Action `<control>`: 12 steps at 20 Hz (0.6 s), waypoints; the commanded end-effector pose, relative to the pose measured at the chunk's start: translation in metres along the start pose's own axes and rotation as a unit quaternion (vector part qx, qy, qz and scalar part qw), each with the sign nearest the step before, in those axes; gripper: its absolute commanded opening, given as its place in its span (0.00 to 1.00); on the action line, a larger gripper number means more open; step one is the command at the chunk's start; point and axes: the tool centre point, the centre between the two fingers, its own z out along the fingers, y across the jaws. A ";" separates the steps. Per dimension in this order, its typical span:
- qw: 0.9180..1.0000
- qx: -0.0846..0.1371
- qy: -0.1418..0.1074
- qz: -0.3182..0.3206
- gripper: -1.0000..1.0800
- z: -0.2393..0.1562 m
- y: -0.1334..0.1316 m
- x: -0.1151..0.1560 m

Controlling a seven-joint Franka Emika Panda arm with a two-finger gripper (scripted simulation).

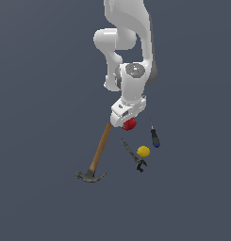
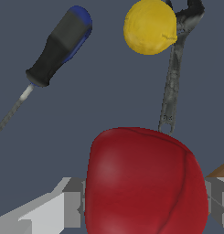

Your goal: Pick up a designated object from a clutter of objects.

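- claw point(image 1: 127, 123) pinching the red lump point(image 2: 143, 183); a finger point(image 2: 72, 205) pressed against each side in the wrist view.
- lump sits under the wrist, just past the hammer point(image 1: 95, 157) handle's upper end; cannot tell if it is off the surface point(image 1: 41, 197).
- judged: grasp made, lift left to do.
- wrench point(image 1: 134, 156), yellow ball point(image 1: 144, 151), screwdriver point(image 1: 154, 134) lie near, untouched.

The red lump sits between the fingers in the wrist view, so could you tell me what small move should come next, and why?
The fingers are already shut on the red lump, so lift straight up. A finger shows at each side of it. The yellow ball, wrench and screwdriver lie apart from it.
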 end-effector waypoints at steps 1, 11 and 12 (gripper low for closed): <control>1.000 0.000 0.001 0.000 0.00 -0.018 0.006 0.005; 1.000 0.000 0.001 0.000 0.00 -0.102 0.032 0.027; 1.000 0.000 0.001 0.000 0.00 -0.111 0.035 0.029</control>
